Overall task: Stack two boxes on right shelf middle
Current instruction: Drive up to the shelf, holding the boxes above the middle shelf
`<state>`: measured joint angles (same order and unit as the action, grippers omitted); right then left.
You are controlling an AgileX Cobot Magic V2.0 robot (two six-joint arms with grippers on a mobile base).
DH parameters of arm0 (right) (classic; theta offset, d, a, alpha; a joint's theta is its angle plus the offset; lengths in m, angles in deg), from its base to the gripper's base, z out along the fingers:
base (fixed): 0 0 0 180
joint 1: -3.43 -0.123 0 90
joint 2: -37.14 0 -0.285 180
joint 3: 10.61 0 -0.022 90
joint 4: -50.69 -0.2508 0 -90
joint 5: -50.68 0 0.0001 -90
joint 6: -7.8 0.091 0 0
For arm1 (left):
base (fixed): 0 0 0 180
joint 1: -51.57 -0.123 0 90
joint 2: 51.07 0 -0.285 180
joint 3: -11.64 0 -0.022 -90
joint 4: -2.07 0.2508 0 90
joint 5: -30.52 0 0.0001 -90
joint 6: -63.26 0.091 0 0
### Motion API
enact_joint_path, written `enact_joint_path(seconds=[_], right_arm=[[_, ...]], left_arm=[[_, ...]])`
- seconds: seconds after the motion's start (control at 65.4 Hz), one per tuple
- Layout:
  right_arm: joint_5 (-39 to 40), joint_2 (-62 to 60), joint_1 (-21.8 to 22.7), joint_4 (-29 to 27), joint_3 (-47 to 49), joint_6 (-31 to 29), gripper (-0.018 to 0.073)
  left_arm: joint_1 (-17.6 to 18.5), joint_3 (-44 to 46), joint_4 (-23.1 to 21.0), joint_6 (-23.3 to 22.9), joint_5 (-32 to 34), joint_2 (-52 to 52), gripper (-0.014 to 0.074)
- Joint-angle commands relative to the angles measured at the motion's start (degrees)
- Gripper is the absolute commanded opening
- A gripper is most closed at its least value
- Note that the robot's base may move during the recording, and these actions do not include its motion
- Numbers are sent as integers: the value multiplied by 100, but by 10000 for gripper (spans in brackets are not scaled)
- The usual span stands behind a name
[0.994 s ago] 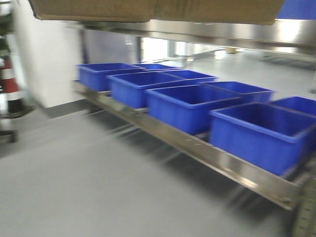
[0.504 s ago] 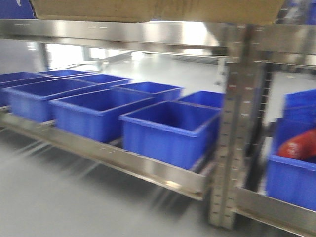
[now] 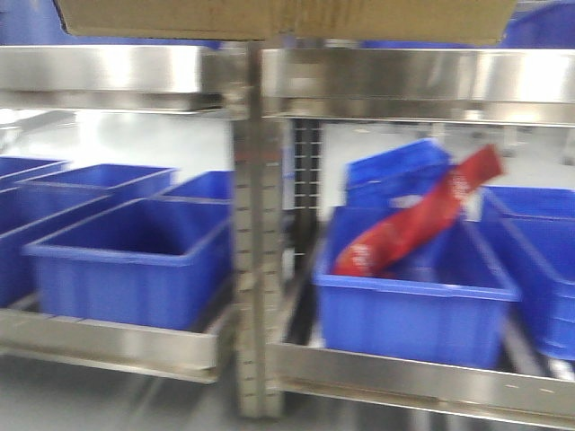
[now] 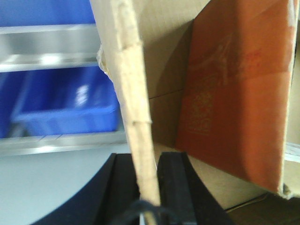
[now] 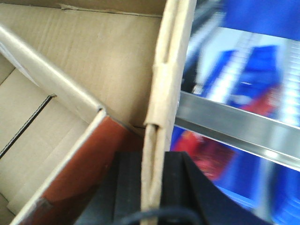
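Observation:
A brown cardboard box [image 3: 269, 18] fills the top edge of the front view, held up in front of the steel shelf rail [image 3: 404, 76]. In the left wrist view my left gripper [image 4: 149, 187] is shut on the box's upright wall edge [image 4: 136, 93], with a black pad on each side of it. The right gripper [image 5: 152, 187] pinches the opposite doubled wall [image 5: 164, 70] in the same way. The box is open at the top, and a reddish-brown panel [image 4: 234, 93] shows inside it. The shelf rail also shows behind the box [image 5: 234, 122].
A perforated steel upright [image 3: 259, 269] stands at the centre, between two rack bays. Blue plastic bins [image 3: 135, 260] fill the lower level on the left. On the right, a bin [image 3: 413, 296] holds a slanting red packet [image 3: 413, 220]. Grey floor lies below.
The front view has swept right along the rack. The upright has shifted from the right side to the centre, and the bin with the red packet has come fully into view. The box stays held.

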<state>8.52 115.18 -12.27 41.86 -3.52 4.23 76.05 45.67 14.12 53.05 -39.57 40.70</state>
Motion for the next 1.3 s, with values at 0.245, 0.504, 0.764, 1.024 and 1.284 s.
enact_joint_path(seconds=[0.245,0.504,0.764,1.024,1.284], right_arm=[[368,-75,34,214,110,-98,-154],[368,-75,34,214,110,-98,-154],[368,-75,34,214,110,-98,-154],[368,-75,34,214,110,-98,-154],[368,-75,34,214,110,-98,-154]], left_arm=[[4,40,169,29,121,-76,-111],[4,40,169,29,121,-76,-111],[4,40,169,29,121,-76,-111],[4,40,169,29,121,-76,-111],[4,40,169,29,121,-76,-111]])
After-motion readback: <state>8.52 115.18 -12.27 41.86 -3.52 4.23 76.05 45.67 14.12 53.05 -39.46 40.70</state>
